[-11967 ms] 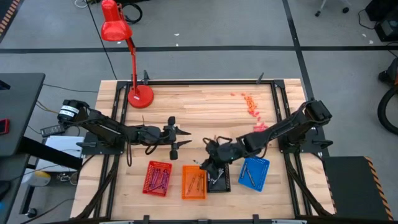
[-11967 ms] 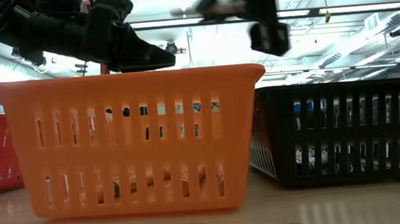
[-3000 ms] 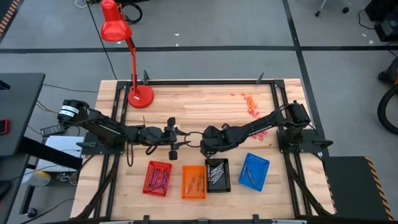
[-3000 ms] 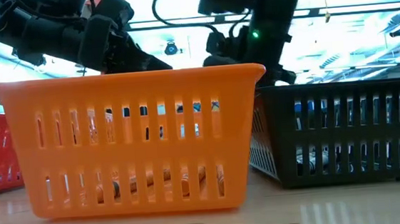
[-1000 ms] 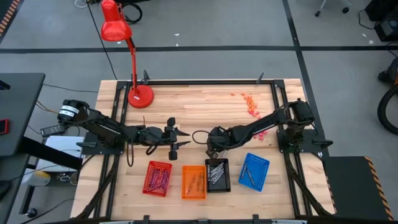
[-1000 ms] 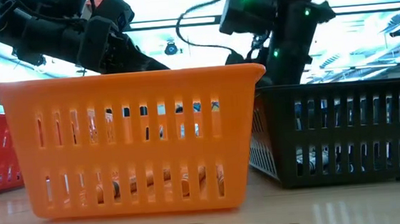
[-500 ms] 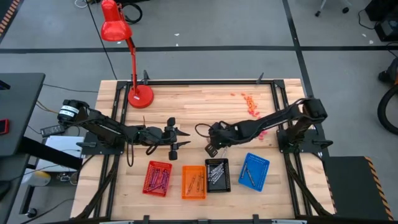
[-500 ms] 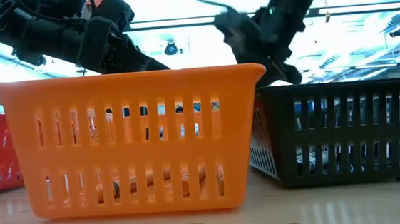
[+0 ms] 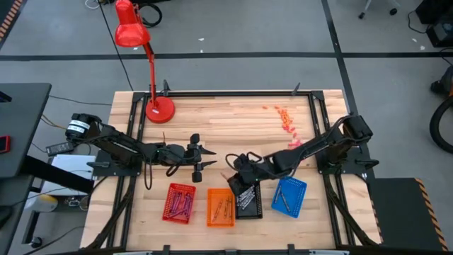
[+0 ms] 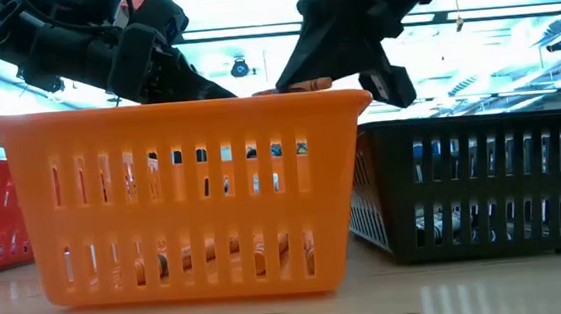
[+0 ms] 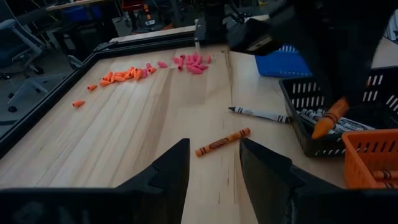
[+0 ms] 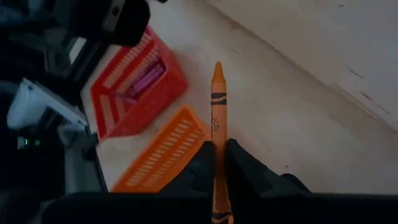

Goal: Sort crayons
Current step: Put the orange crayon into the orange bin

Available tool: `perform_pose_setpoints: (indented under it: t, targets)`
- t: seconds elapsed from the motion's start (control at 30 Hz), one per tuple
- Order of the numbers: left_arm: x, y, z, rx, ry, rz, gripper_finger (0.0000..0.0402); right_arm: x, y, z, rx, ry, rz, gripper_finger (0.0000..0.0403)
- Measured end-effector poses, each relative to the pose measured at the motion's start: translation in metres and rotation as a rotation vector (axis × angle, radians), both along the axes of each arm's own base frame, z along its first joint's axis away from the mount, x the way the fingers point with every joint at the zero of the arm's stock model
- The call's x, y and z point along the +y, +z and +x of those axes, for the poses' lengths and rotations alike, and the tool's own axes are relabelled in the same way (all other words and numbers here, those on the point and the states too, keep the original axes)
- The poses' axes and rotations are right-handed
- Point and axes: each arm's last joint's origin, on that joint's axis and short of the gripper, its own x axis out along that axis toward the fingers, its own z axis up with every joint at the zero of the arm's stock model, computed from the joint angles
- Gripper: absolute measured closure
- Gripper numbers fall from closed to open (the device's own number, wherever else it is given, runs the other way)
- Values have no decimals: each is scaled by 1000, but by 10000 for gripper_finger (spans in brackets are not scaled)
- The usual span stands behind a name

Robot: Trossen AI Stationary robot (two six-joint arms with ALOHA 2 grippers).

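My right gripper (image 9: 230, 179) is shut on an orange crayon (image 12: 217, 106) and hovers between the orange tray (image 9: 220, 207) and the black tray (image 9: 248, 200). In the low view the crayon (image 10: 295, 87) shows just above the orange tray's rim. My left gripper (image 9: 205, 158) waits open over the table's middle left, holding nothing. In front of it an orange crayon (image 11: 222, 142) and a black-and-white crayon (image 11: 258, 114) lie flat on the wood. More crayons lie in the red tray (image 9: 180, 202) and the blue tray (image 9: 289, 197). My right gripper pinches the crayon's rear half (image 12: 217, 140) between its two fingers. The crayon lies along the fingers, and its pointed end (image 12: 217, 67) sticks out ahead of them. The fingers slant downward from the table's right. The crayon is lifted clear of table and trays.
The four trays stand in a row along the near edge. A red desk lamp (image 9: 159, 106) stands at the far left. A scatter of pink and orange bits (image 9: 285, 119) lies at the far right. Bare wood lies between the arms and the far edge.
My right gripper is now a little lower, with the orange crayon, and has shifted a little sideways over the orange and black trays. It has tipped from steeply down to a shallower slant. The crayon now shows above the orange tray's rim in the low view.
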Motion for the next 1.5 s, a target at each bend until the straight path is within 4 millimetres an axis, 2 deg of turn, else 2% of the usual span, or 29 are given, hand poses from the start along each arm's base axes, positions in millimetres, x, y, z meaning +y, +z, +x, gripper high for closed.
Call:
perform_pose_setpoints:
  t: [0.33, 0.47, 0.6, 0.8, 0.93, 1.2, 1.5]
  targets:
    - [0, 0, 0, -4, 2, -9, 249, 35, -2, -10, -29, -57, 38, 371]
    - [0, 0, 0, -4, 3, -10, 249, 45, -1, -14, -48, -57, 53, 371]
    - [0, 1, 0, -8, 3, -11, 249, 52, -8, -13, -32, -46, 49, 371]
    - [0, 2, 1, -19, 5, -20, 249, 68, -16, 10, -7, -13, 64, 371]
    - [0, 2, 0, -21, 8, -30, 249, 82, -13, 24, 2, 2, 57, 371]
    - [0, 1, 0, -20, 15, -54, 249, 109, -12, 46, 157, -60, -41, 371]
    - [0, 0, 0, -10, 16, -54, 249, 123, -26, 68, 272, -75, -82, 371]
